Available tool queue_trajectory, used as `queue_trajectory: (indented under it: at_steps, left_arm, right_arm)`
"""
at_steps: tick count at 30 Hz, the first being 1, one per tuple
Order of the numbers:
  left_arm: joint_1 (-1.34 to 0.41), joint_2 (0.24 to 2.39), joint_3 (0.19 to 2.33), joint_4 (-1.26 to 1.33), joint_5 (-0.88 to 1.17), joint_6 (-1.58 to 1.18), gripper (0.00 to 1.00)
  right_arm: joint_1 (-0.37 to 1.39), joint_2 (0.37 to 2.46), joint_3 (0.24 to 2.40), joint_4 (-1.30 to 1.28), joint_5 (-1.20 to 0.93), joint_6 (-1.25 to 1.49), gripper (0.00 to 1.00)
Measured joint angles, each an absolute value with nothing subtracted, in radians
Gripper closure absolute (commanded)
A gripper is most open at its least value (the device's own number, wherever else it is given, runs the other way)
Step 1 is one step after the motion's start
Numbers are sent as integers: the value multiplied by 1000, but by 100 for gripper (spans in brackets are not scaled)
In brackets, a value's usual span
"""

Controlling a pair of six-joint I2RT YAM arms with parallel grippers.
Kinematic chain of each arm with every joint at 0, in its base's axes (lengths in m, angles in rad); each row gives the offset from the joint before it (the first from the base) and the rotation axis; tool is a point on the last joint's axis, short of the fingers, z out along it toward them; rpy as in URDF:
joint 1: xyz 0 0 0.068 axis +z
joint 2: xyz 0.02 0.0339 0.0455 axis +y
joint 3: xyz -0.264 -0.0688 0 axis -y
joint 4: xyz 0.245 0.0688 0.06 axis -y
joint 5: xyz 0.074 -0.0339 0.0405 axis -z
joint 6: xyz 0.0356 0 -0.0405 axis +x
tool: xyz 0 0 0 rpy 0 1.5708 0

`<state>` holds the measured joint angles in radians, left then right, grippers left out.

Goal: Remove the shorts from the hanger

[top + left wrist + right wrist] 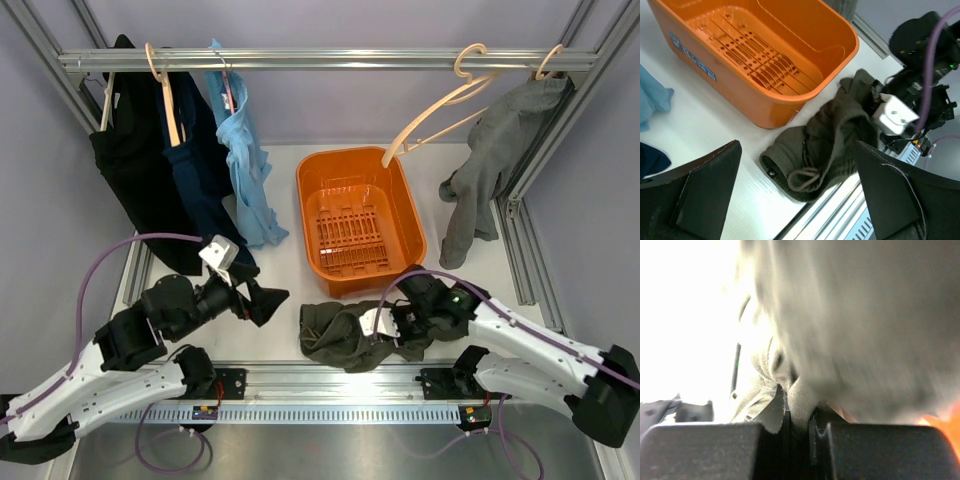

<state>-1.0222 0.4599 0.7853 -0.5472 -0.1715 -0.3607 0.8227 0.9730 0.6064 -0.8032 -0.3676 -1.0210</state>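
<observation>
White tabletop (715,120), crumpled shorts (335,335) pinched by right gripper (385,325), left gripper (268,302) spread wide.

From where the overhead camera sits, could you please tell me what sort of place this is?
Probably a robot lab cell staged as a wardrobe: a metal rail carries clothes on hangers, an orange basket stands on the white table, and the left arm and right arm are bolted at its near edge.

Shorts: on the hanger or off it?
Off. The shorts lie crumpled on the table beside the orange basket; the hanger hangs bare from the rail. The right end effector pinches their fabric.
</observation>
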Motion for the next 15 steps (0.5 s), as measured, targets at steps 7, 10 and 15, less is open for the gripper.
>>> queue_trajectory:
  at_steps: [7, 10, 15]
  left_arm:
    - [-1022, 488, 869, -553, -196, -330, 1]
    - [-1022, 508, 912, -552, -197, -318, 1]
    - [-1022, 524, 976, -549, -205, -290, 1]
  right_arm:
    - [826, 911, 920, -925, -600, -972, 100]
    - [826, 951, 1116, -862, -658, -848, 100]
    - [780, 1025, 1401, -709, -700, -588, 100]
